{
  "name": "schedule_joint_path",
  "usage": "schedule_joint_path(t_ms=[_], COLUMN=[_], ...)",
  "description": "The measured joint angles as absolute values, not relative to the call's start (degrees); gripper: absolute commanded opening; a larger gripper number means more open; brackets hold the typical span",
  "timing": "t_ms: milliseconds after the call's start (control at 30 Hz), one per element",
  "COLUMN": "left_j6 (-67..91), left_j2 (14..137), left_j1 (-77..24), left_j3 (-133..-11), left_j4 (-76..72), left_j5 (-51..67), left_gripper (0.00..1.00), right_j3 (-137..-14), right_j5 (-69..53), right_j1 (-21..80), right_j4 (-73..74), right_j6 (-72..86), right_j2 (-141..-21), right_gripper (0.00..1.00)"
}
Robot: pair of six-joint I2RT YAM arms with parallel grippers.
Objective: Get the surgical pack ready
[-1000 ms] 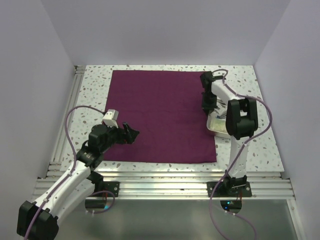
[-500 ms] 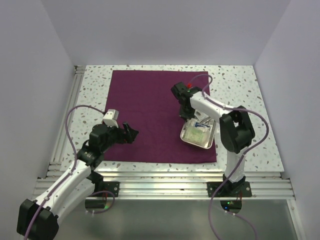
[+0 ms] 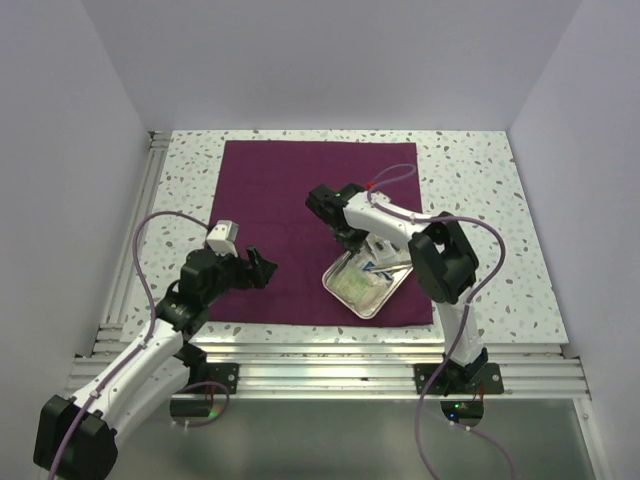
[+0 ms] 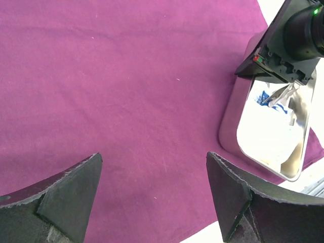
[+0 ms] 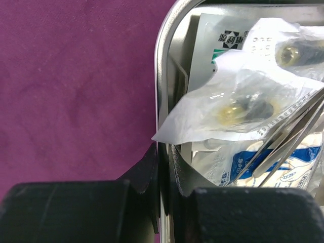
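The surgical pack is a big plum-purple square cloth (image 3: 300, 200) spread flat on the table; it also fills most of the left wrist view (image 4: 126, 76) and the left part of the right wrist view (image 5: 76, 76). My right gripper (image 3: 345, 235) is shut on the rim of a metal tray (image 3: 340, 290), which rests on the cloth's near right part. In the right wrist view (image 5: 164, 162) the jaws pinch the tray rim (image 5: 164, 61). The tray holds sealed packets (image 5: 243, 96) and metal forceps (image 5: 288, 136). My left gripper (image 3: 262, 268) is open and empty over the cloth's near left part, seen as (image 4: 152, 192).
The speckled table (image 3: 480, 170) shows around the cloth. A metal rail frame (image 3: 320, 350) runs along the near edge and the left side. White walls enclose the table on three sides.
My right gripper has dragged the tray from the table right of the cloth leftward onto the cloth's near right part. The left arm has not moved.
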State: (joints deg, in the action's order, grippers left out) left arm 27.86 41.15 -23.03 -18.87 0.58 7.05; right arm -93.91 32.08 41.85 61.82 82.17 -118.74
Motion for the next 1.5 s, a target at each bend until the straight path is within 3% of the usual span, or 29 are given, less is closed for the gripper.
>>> schedule_joint_path(t_ms=[300,500,600,833,900,933,967,1267,1500], left_j6=[27.9,27.8,27.8,27.8,27.8,27.8,27.8,27.8,27.3], left_j2=[41.1,41.1,41.1,40.8,40.8,40.8,40.8,40.5,39.5], left_j1=[-23.0,-23.0,-23.0,-23.0,-23.0,-23.0,-23.0,-23.0,-23.0], left_j3=[-18.8,-18.8,-18.8,-18.8,-18.6,-18.4,-18.2,-17.9,-17.1], left_j4=[0.5,0.5,0.5,0.5,0.5,0.5,0.5,0.5,0.2], left_j5=[7.0,7.0,6.9,6.6,6.5,6.5,6.5,5.9,5.7], left_gripper=[0.87,0.87,0.88,0.88,0.88,0.88,0.88,0.88,0.89], right_j3=[-96.5,-105.1,-107.2,-108.1,-107.7,-107.5,-107.5,-108.5,-104.7], right_j5=[32.0,32.1,32.1,33.6,34.0,34.0,34.1,35.8,36.1], right_j1=[42.0,41.9,41.9,41.6,41.3,41.1,40.9,40.4,40.6], right_j4=[62.7,62.8,62.4,62.0,61.6,61.4,61.4,60.8,56.7], right_j6=[88.2,88.6,88.5,88.8,88.9,89.0,89.4,88.2,85.8], right_j2=[-120.1,-124.9,-126.4,-127.8,-127.8,-127.8,-127.8,-126.8,-117.4], right_gripper=[0.03,0.06,0.16,0.17,0.23,0.44,0.47,0.52,0.54])
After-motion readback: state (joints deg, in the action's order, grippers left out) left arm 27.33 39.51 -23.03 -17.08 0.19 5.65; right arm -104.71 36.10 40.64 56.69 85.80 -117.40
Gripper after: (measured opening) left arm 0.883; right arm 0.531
